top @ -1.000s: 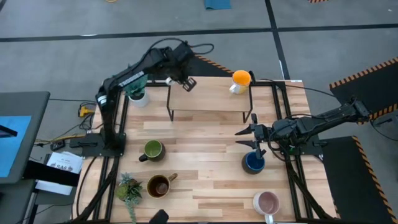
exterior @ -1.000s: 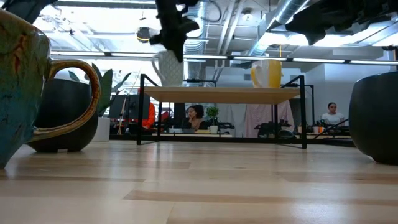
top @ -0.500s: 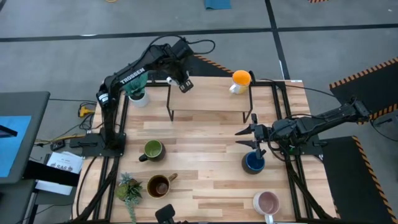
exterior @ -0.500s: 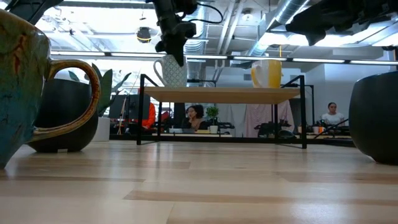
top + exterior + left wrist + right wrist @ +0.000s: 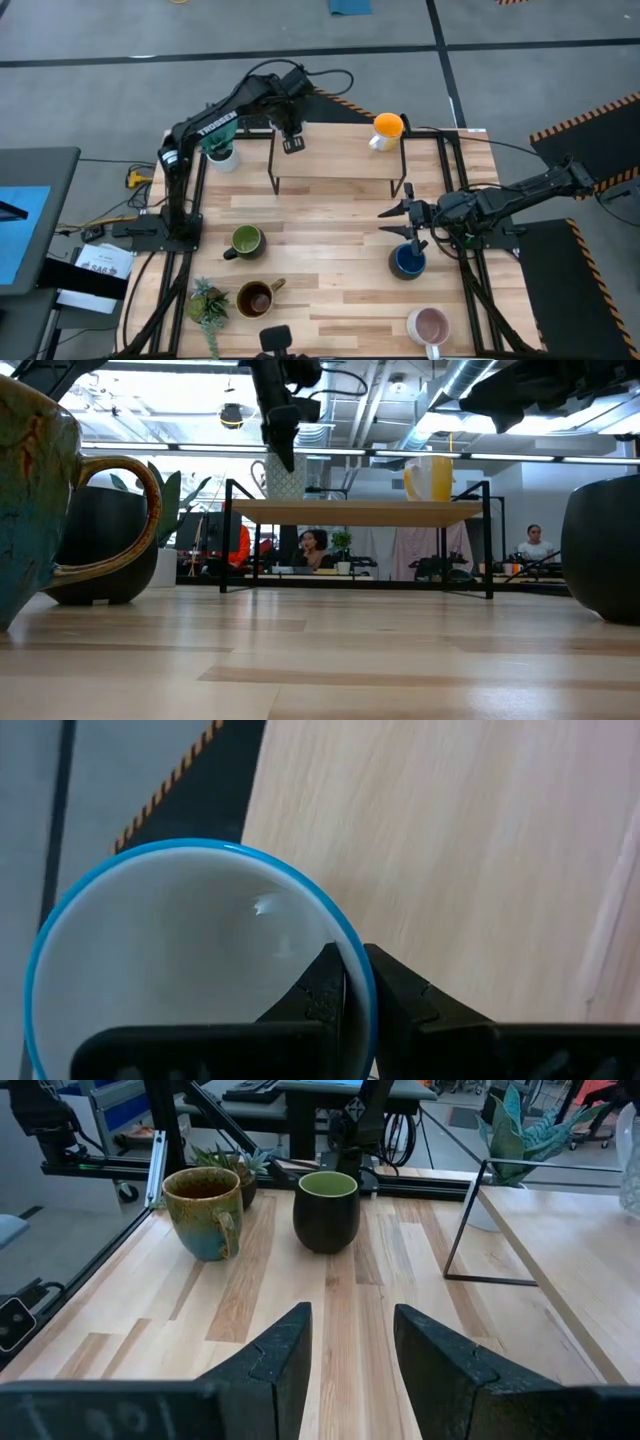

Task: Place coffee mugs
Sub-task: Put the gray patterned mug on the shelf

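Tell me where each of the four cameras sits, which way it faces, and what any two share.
High view: overhead, straight down; both arms, left pincer over the shelf, right pincer above the dark blue mug.
Low view: table height, across the table; left pincer on the white mug.
Left wrist view: down into the white mug; own fingers clamp its rim.
Right wrist view: across the table; open fingers.
Shared: the olive green mug.

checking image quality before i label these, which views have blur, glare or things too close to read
Low view: the brown mug at the near left edge looms large and cropped, and bright ceiling lights wash out the background. Left wrist view: the white mug, held by the left gripper, fills the lower left of the frame with a small glint inside. High view: evenly lit, no strong shadows on the table.
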Robot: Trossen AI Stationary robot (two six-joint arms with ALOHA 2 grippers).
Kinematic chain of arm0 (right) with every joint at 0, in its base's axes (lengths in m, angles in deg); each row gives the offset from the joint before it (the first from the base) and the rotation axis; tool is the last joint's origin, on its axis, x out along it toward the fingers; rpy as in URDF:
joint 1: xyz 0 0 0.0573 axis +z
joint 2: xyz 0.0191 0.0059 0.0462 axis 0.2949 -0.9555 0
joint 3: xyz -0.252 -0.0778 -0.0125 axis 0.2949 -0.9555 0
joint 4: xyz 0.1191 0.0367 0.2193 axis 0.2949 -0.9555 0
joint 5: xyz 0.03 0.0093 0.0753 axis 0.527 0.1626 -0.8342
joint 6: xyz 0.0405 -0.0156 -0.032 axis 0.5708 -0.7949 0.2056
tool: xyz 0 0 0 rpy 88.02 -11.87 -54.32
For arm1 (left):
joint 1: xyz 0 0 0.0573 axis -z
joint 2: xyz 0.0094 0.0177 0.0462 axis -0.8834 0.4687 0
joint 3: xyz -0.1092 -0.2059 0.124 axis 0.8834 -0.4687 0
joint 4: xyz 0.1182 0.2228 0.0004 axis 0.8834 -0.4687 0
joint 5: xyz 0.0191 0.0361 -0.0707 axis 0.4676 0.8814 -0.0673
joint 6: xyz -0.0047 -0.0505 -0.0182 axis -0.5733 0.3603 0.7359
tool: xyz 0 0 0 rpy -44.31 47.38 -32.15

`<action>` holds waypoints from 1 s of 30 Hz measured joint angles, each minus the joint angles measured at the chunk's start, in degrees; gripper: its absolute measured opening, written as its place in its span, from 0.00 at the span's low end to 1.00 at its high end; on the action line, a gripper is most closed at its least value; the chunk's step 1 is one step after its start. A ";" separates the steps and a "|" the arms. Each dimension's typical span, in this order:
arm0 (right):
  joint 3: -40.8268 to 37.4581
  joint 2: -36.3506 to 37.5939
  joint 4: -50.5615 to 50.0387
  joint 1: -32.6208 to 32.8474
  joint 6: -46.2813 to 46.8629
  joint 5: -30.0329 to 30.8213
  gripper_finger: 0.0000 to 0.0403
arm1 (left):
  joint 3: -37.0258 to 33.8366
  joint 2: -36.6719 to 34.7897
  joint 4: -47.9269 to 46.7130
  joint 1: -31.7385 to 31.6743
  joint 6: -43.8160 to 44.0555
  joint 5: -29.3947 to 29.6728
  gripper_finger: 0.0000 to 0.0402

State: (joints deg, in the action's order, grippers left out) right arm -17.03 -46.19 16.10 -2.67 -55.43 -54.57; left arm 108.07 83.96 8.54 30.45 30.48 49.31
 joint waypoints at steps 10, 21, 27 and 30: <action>0.00 0.00 -1.00 0.00 0.02 0.00 0.42 | 0.00 0.71 -1.14 -0.38 -0.04 0.53 0.03; 0.00 0.00 -0.98 0.02 0.44 0.02 0.42 | -1.07 0.60 -1.64 -0.97 2.93 1.28 0.03; 0.00 0.00 -0.98 0.01 0.42 0.02 0.42 | -1.14 0.60 -0.95 -0.71 3.49 1.07 0.03; 0.00 0.00 -0.98 0.01 0.42 0.02 0.42 | -1.14 0.60 -0.93 -0.54 3.52 1.12 0.03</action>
State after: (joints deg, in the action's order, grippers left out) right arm -17.03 -46.19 15.12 -2.66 -55.01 -54.55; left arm 106.93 84.56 7.60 29.91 34.00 50.43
